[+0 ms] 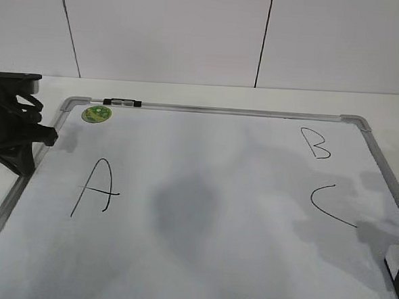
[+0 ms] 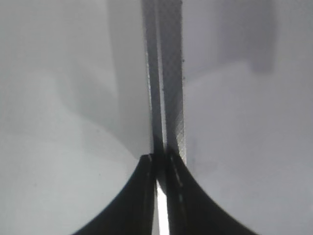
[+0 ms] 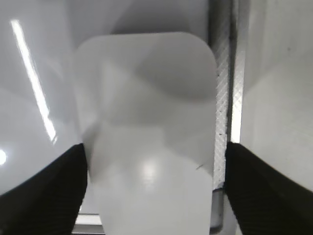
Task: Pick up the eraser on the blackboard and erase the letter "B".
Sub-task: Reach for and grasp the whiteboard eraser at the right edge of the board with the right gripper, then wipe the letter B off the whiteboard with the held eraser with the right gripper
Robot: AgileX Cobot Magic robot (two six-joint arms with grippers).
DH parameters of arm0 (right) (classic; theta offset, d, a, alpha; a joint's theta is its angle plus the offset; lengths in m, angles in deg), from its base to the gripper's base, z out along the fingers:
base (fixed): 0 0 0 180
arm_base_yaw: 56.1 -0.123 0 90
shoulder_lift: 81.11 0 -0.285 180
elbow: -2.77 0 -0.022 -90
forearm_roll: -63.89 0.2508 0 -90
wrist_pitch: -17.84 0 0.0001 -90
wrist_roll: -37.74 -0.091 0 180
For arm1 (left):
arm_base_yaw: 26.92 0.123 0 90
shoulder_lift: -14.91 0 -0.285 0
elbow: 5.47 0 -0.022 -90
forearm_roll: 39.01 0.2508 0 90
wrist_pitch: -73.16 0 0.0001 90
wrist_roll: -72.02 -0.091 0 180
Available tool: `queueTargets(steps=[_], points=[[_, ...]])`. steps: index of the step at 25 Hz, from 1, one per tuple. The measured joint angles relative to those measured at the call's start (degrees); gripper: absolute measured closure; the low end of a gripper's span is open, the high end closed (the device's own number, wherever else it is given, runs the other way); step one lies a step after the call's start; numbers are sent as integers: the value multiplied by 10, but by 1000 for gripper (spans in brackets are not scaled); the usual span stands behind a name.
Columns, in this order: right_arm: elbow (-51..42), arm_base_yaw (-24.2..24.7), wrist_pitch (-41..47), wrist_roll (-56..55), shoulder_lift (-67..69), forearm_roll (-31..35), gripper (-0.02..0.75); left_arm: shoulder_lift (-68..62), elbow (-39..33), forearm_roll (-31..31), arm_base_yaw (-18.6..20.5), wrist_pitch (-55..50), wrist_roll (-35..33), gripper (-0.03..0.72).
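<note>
White glossy eraser [image 3: 146,142]: lies between the spread fingers of the right tool [image 3: 151,196], beside the blackboard [image 1: 202,211] frame at the near right corner. Letter "B" [image 1: 315,144]: farther up, upper right. Left tool [image 2: 159,196]: fingers closed together over the left frame.

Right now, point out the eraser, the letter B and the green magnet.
eraser [image 3: 146,132], right wrist view, middle of its glossy white top.
letter B [image 1: 314,143], exterior view, on its stroke.
green magnet [image 1: 96,113], exterior view, centre of disc.
</note>
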State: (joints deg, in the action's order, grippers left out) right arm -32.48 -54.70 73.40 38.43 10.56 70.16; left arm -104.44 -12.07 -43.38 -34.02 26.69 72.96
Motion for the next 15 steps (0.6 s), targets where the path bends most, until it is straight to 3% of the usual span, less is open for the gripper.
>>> queueTargets(steps=[15], points=[[2, 0, -10, 0, 33, 2, 78, 0, 0, 0, 0, 0, 0, 669]])
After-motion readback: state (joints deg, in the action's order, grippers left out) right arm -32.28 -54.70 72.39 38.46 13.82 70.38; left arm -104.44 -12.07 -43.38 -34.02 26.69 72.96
